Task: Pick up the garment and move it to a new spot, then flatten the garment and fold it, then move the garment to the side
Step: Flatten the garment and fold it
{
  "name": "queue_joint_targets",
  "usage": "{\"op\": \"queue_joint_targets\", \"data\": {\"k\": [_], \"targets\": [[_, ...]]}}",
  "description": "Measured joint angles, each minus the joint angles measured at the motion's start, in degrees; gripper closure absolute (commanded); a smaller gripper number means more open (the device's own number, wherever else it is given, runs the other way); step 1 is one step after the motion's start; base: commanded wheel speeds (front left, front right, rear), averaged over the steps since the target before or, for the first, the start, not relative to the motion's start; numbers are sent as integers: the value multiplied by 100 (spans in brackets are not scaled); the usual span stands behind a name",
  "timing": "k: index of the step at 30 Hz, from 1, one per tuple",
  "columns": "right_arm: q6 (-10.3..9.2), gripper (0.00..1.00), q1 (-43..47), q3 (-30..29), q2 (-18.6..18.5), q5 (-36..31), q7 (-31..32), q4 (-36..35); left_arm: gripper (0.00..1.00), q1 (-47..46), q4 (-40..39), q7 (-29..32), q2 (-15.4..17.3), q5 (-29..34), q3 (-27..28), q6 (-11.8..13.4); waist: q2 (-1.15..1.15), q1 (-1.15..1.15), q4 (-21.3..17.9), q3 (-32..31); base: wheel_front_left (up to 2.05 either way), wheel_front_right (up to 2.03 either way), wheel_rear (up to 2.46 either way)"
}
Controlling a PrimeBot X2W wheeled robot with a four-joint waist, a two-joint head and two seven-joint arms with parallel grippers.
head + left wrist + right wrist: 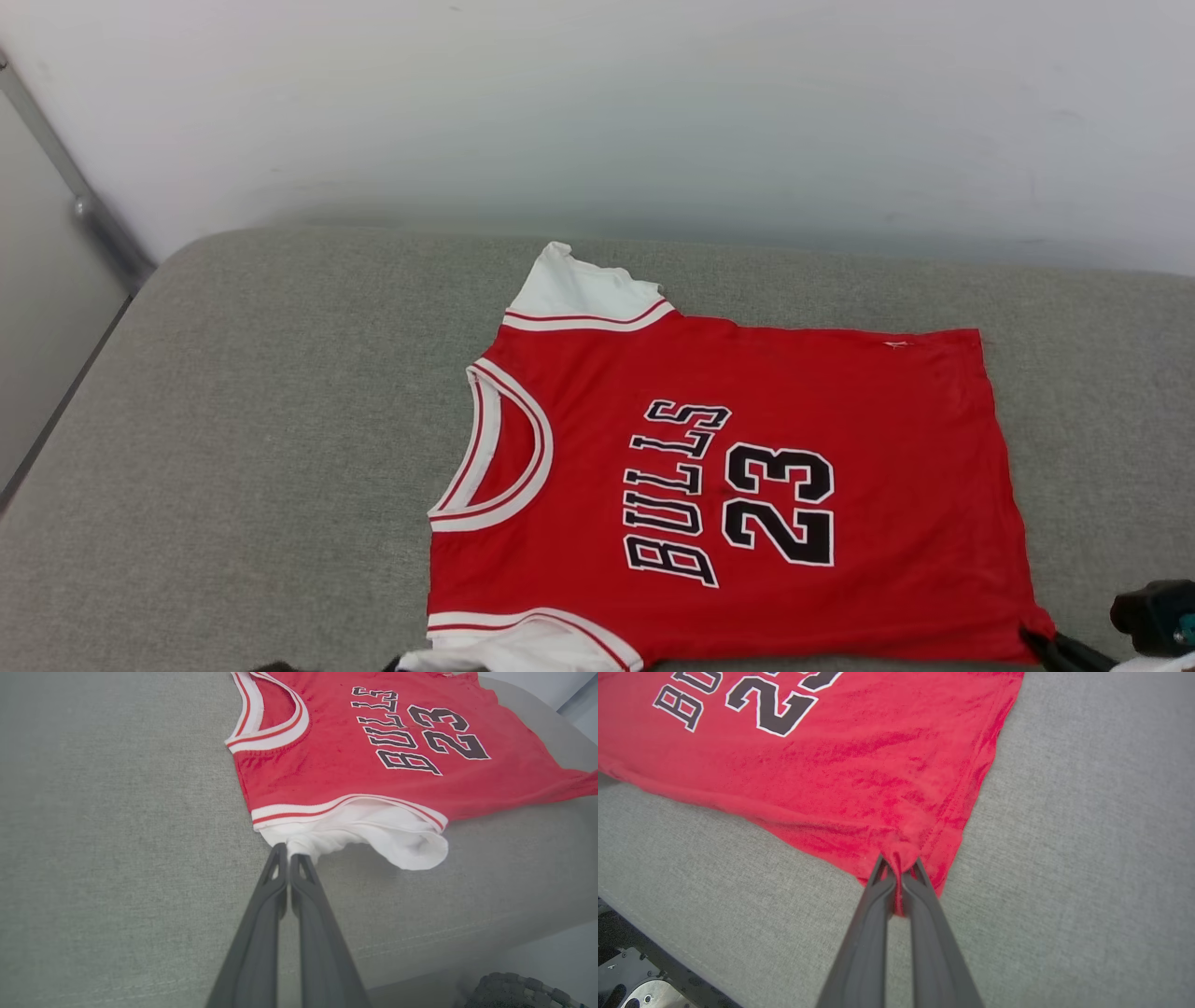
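Garment [747, 485] is laid out pretty flat, front side up, on the grey cushion [233, 420], a bit right of centre in the head view. Neck hole points to the robot's left and hem to its right, so the black BULLS 23 lettering [728, 495] reads sideways. Far sleeve [579, 285] sticks out toward the white wall [653, 112]. Near sleeve [397, 844] is kinda rumpled by the cushion's front edge.

Left gripper [288, 851] has its fingers pressed together, pinching that near sleeve's white cloth at the tips. Right gripper [899, 864] is clamped on the near hem corner [924, 844], with a little fold of red bunched between the fingers. The two are well apart, one at each near corner of the garment. Light wrinkles fan out through the red cloth around the right pinch.
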Motion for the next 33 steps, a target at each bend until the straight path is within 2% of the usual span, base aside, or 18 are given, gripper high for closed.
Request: {"op": "queue_joint_targets", "data": {"k": [7,15,24,33], "targets": [[0,100,-321,-387,159,-164,191,-299,100,-1080,278,111,32,353,125,-324,0,1,-47,233,0,0,0],[0,100,-1032,-513,266,-297,372,-456,100,-2426,993,260,-142,558,191,-927,0,1,-186,747,0,0,0],[0,100,-1753,-376,366,-294,487,-113,100,-3566,2251,303,-569,637,177,-1517,0,2,-351,1491,0,0,0],[0,100,-2258,-23,452,-293,435,406,100,-4042,3691,210,-1061,670,-26,-1982,0,2,-493,2052,0,0,0]]}}
